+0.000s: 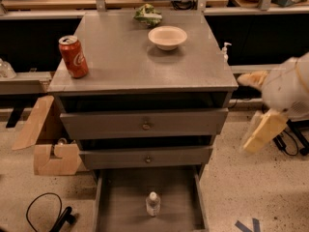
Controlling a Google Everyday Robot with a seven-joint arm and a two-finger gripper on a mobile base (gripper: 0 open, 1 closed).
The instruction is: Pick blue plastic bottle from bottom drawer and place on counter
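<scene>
The blue plastic bottle (153,204) stands upright, white cap up, near the front middle of the open bottom drawer (120,202), a shallow grey tray pulled out at the foot of the cabinet. The counter (125,57) is the grey cabinet top above it. My gripper (263,131) shows as a cream-coloured end below the white arm (289,86) at the right edge. It is to the right of the cabinet at the height of the middle drawers, well away from the bottle and holding nothing that I can see.
On the counter stand a red soda can (73,56) at the left, a cream bowl (167,36) and a green crumpled item (147,14) at the back. A small white pump dispenser (225,50) sits right of the cabinet. A cardboard box (46,139) and a black cable (43,211) lie on the floor at the left.
</scene>
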